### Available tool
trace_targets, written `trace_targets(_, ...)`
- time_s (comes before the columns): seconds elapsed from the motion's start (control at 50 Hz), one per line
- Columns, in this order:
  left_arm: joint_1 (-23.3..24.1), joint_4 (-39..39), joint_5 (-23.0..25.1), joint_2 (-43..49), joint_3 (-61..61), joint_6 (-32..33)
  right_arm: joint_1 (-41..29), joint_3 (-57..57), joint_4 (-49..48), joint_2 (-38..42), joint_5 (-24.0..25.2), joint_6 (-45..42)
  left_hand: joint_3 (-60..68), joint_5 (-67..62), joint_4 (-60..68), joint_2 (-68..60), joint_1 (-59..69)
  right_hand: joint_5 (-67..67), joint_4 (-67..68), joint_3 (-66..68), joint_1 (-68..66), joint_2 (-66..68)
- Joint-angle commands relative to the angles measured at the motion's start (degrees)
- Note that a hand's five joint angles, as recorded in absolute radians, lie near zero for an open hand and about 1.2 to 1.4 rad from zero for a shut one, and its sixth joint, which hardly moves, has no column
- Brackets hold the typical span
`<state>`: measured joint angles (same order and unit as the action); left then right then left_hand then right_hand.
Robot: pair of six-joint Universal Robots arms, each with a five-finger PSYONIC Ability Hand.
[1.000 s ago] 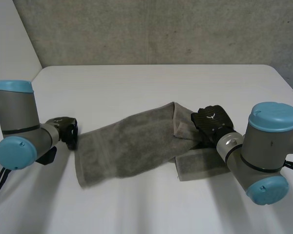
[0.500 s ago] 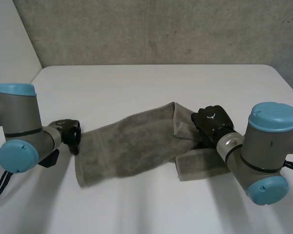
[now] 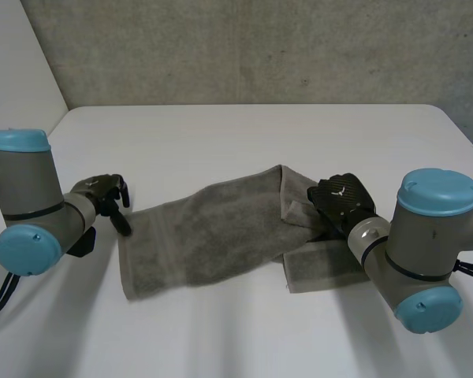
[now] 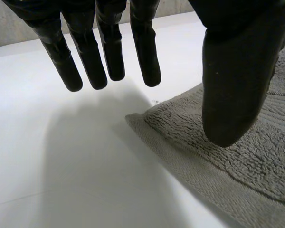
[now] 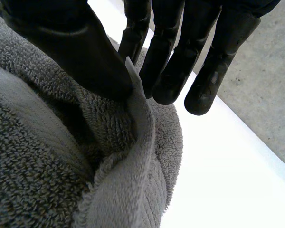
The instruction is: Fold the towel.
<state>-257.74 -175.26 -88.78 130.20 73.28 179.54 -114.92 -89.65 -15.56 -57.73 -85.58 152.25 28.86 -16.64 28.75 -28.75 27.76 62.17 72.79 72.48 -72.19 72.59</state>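
One pinched towel [image 5: 38,166], right robot hand [image 5: 61,42]

Right hand [image 5: 71,42], black: the thumb presses on a raised ridge of towel, and the fingers [image 5: 164,61] hang straight just beyond it, with a thin upright edge of cloth caught between the thumb and the nearest finger. Towel [image 5: 47,156], grey terry (looped pile, with a flatter woven band along the border), bunched in thick rolled folds beneath the palm. Table [image 5: 228,190], white, bare past the fingertips; a grey concrete wall [image 5: 270,95] stands beyond its edge.
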Motion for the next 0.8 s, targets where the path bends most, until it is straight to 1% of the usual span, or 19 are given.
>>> trace_targets(0.02,-0.05,0.09,0.01,0.75,-0.77,0.02,-0.04,0.00,0.09,0.24,-0.02,-0.37,-4.01,1.80,-3.90,3.90,-2.91,-0.35,-0.97,-0.66,0.37,-0.78)
trace_targets(0.44,-0.05,0.62,-0.25,4.88,-2.88,0.98,-0.04,0.09,0.00,0.33,-0.02,-0.46,-0.65,-1.57,-0.54,0.54,0.46,-0.86,-1.47,-1.17,0.88,-1.28)
trace_targets(0.46,-0.05,0.62,-0.25,4.88,-2.88,0.98,-0.13,0.09,0.00,0.33,-0.02,-0.46,2.52,-4.73,2.63,-2.63,3.62,-0.86,-1.47,-1.17,0.88,-1.28)
trace_targets(0.48,-0.05,0.71,-0.25,4.71,-2.88,0.90,-0.13,0.09,0.00,0.33,-0.02,-0.46,8.88,-11.09,8.99,-8.99,9.98,-0.86,-1.47,-1.17,0.88,-1.28)
trace_targets(0.5,-0.05,0.71,-0.25,4.71,-2.88,0.90,-0.13,0.09,0.00,0.33,-0.02,-0.46,8.94,-11.16,9.05,-9.05,10.05,-0.86,-1.47,-1.17,0.88,-1.28)
trace_targets(0.54,0.04,0.88,-0.25,4.18,-2.62,0.72,-0.13,0.09,0.00,0.33,-0.02,-0.46,28.02,-30.23,28.13,-28.13,29.12,-0.86,-1.47,-1.17,0.88,-1.28)
trace_targets(0.56,-0.04,0.97,-0.34,3.83,-2.44,0.72,-0.13,0.09,0.00,0.33,-0.02,-0.46,33.78,-35.99,33.89,-33.89,34.88,-0.86,-1.47,-1.17,0.88,-1.28)
trace_targets(0.58,-0.05,0.97,-0.34,3.83,-2.44,0.72,-0.04,0.09,0.00,0.42,-0.02,-0.55,33.84,-36.05,33.95,-33.95,34.94,-0.86,-1.47,-1.17,0.88,-1.28)
trace_targets(0.6,0.04,0.97,-0.34,3.22,-2.27,0.72,-0.13,0.09,0.00,0.33,-0.02,-0.55,38.83,-41.05,38.94,-38.94,39.94,-0.86,-1.47,-1.17,0.88,-1.28)
trace_targets(0.62,0.04,0.97,-0.34,3.21,-2.26,0.72,-0.13,0.09,0.00,0.33,-0.02,-0.55,38.88,-41.10,38.99,-38.99,39.99,-0.86,-1.47,-1.17,0.88,-1.28)
trace_targets(0.66,0.04,0.89,-0.25,1.99,-1.74,0.63,-0.13,0.09,0.00,0.33,-0.02,-0.64,51.09,-53.31,51.20,-51.20,52.20,-1.03,-1.64,-1.34,1.05,-1.45)
trace_targets(0.8,0.13,0.71,0.01,0.31,-0.24,0.54,-0.04,0.09,0.00,0.42,-0.02,-0.64,51.14,-53.36,51.25,-51.25,52.24,-1.36,-1.98,-1.67,1.38,-1.79)
